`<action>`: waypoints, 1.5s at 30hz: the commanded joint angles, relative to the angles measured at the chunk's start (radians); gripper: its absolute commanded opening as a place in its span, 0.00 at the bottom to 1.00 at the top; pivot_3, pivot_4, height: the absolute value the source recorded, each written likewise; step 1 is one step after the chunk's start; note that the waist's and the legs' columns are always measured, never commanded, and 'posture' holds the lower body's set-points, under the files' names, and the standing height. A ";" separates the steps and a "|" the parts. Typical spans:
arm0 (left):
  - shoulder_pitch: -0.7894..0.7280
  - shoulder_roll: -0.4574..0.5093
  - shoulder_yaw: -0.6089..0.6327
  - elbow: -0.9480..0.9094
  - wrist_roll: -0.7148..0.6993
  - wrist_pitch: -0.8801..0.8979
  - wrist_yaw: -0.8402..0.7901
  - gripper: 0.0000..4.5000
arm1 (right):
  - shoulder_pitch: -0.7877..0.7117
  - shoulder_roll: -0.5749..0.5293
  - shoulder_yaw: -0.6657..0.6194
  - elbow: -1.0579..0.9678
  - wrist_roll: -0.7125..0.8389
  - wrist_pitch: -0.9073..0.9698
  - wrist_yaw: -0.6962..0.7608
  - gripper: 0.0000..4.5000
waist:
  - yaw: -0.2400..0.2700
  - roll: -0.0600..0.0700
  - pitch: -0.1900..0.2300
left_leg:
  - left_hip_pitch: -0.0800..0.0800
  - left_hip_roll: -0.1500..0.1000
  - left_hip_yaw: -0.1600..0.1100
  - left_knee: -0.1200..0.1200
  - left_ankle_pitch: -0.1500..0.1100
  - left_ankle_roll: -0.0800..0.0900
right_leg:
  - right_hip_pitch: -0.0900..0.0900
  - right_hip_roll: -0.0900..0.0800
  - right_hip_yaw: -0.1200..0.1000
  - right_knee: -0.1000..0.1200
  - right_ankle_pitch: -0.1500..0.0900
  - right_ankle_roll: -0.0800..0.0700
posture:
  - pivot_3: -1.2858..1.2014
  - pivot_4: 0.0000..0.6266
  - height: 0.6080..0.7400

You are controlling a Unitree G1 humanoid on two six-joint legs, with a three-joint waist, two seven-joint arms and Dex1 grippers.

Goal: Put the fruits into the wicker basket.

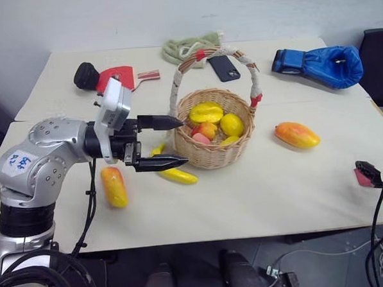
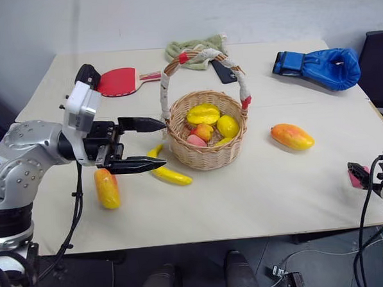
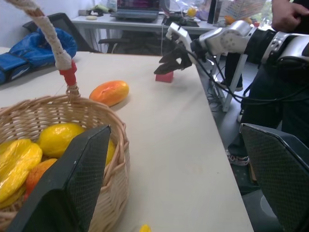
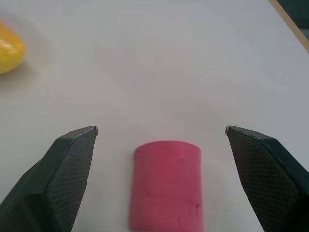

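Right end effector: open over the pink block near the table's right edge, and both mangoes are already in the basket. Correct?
Not quite. The right end effector is open over the pink block, but both mangoes are outside the wicker basket: one mango lies to its right, the other mango to its left, as the left eye view shows.

basket (image 1: 213,156): rough woven wicker, cord-wrapped handle
fruits (image 1: 296,135): glossy, smooth plastic
surface (image 1: 277,190): matt, smooth, pale
glove (image 1: 319,64): shiny blue leather-like
towel (image 1: 186,47): soft green cloth
pink block (image 4: 166,183): matt, slightly dimpled
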 commanded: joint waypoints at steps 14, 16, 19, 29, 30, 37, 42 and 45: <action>0.708 0.054 0.765 -0.362 -0.163 0.626 0.447 1.00 | -0.316 -0.197 0.258 -0.555 0.579 0.197 0.467 0.99 | 0.012 -0.006 0.002 | 0.000 0.000 -0.007 0.000 -0.001 -0.001 | 0.001 -0.001 -0.005 -0.001 -0.003 -0.005 | 0.52 0.24 1.00; 0.604 -0.034 0.718 -0.359 -0.139 0.719 0.578 1.00 | -0.365 -0.163 0.324 -0.548 0.559 0.182 0.465 0.99 | 0.025 -0.006 0.001 | 0.000 -0.001 -0.008 0.001 -0.001 -0.001 | 0.002 -0.002 -0.007 -0.001 -0.003 -0.006 | 0.52 0.24 1.00; 0.450 -0.190 0.642 -0.310 -0.057 0.811 0.817 1.00 | -0.406 -0.121 0.392 -0.537 0.525 0.155 0.472 0.99 | 0.039 -0.007 0.001 | -0.001 -0.001 -0.011 0.002 -0.001 -0.002 | 0.003 -0.002 -0.009 0.000 -0.002 -0.004 | 0.52 0.24 1.00; 0.305 -0.352 0.516 -0.161 -0.136 0.814 1.250 1.00 | -0.394 -0.021 0.419 -0.588 0.511 0.142 0.373 0.99 | 0.037 -0.009 -0.001 | -0.002 0.000 -0.011 0.001 -0.001 -0.005 | 0.001 -0.002 -0.010 0.000 -0.002 -0.003 | 0.52 0.24 1.00; 0.292 -0.343 0.506 -0.135 -0.158 0.814 1.274 1.00 | -0.378 -0.016 0.413 -0.606 0.518 0.144 0.358 0.99 | 0.037 -0.009 -0.001 | -0.001 0.000 -0.011 0.001 0.000 -0.006 | 0.001 -0.002 -0.010 0.000 -0.002 -0.003 | 0.52 0.24 1.00; 0.253 -0.268 0.455 0.021 -0.275 0.814 1.403 1.00 | -0.326 -0.013 0.374 -0.673 0.561 0.151 0.276 0.99 | 0.027 -0.009 -0.001 | 0.001 0.000 -0.012 0.000 0.001 -0.007 | 0.001 -0.002 -0.010 0.004 -0.002 -0.004 | 0.52 0.24 1.00; 0.209 -0.271 0.425 0.086 -0.359 0.814 1.454 0.73 | -0.310 -0.030 0.348 -0.699 0.582 0.155 0.242 1.00 | 0.024 -0.009 -0.001 | 0.001 0.000 -0.012 0.000 0.001 -0.007 | 0.002 -0.002 -0.011 0.004 -0.002 -0.005 | 0.52 0.24 1.00; 0.199 -0.275 0.414 0.110 -0.401 0.814 1.490 0.53 | -0.306 -0.037 0.342 -0.705 0.589 0.155 0.230 1.00 | 0.021 -0.008 -0.001 | 0.001 -0.001 -0.012 0.000 0.001 -0.008 | 0.002 -0.002 -0.011 0.004 -0.002 -0.005 | 0.52 0.24 1.00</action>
